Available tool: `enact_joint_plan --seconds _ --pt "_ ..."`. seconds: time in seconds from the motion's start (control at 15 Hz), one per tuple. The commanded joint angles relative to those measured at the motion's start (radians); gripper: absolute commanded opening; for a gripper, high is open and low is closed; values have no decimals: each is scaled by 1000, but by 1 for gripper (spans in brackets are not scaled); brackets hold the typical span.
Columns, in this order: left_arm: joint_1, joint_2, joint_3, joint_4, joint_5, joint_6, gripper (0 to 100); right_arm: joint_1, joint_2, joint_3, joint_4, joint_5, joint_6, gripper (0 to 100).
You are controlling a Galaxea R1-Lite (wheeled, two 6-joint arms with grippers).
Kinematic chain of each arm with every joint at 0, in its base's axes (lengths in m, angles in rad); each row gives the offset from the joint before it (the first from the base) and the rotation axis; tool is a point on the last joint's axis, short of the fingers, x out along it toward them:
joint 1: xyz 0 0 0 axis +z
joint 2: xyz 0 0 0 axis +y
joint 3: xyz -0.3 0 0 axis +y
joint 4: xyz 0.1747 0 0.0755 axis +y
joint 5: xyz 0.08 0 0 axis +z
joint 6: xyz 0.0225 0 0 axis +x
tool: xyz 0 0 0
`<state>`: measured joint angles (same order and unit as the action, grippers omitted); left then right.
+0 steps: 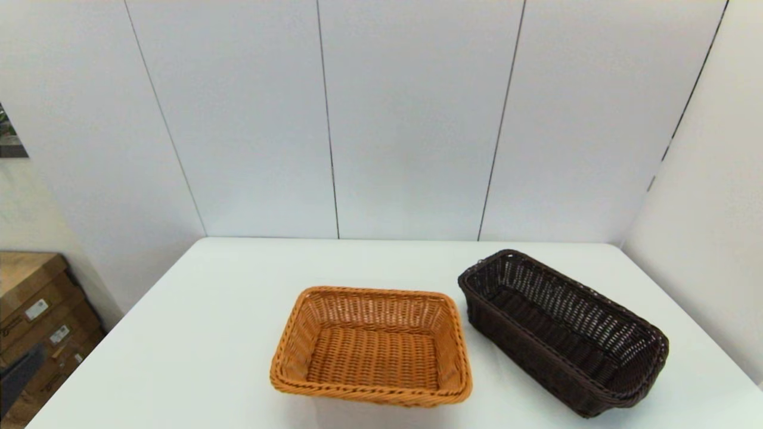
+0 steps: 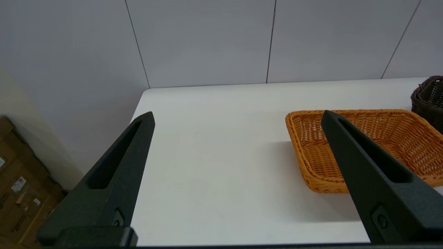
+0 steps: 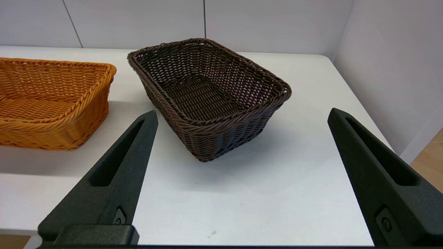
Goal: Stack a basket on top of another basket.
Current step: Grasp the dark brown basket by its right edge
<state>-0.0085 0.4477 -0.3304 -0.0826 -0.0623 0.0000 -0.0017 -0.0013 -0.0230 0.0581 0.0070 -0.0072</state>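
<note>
The dark brown basket (image 1: 563, 330) (image 3: 207, 93) stands on the white table (image 1: 197, 333) at the right, turned at an angle, empty. The orange-tan basket (image 1: 372, 345) (image 2: 377, 138) (image 3: 48, 100) sits just left of it near the table's front middle, also empty; the two are close but apart. Only a bit of my left arm shows in the head view. My left gripper (image 2: 237, 116) is open, held back off the table's near-left side with nothing between its fingers. My right gripper (image 3: 242, 114) is open too, near the front edge, facing the dark basket's near corner without touching it.
Grey wall panels (image 1: 411, 119) close off the table at the back and right. Cardboard boxes (image 1: 36, 322) stand on the floor beyond the table's left edge. Bare table surface stretches left of the orange-tan basket.
</note>
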Motion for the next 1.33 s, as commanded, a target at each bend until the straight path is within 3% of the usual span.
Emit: enact_joint_plan --seconds 0.07,0.27,0.87,1.13,1.33 --pt "1 -178 87 21 -5 2 100 0 1 0 0 1 0 100" --pt "1 -267 88 116 -39 3 100 0 1 0 0 1 0 100" --pt "1 -449 226 136 -62 60 100 0 1 0 0 1 0 100" --pt "1 -449 301 130 41 118 100 0 1 0 0 1 0 100" --pt "5 -449 314 124 42 121 100 0 1 0 0 1 0 100"
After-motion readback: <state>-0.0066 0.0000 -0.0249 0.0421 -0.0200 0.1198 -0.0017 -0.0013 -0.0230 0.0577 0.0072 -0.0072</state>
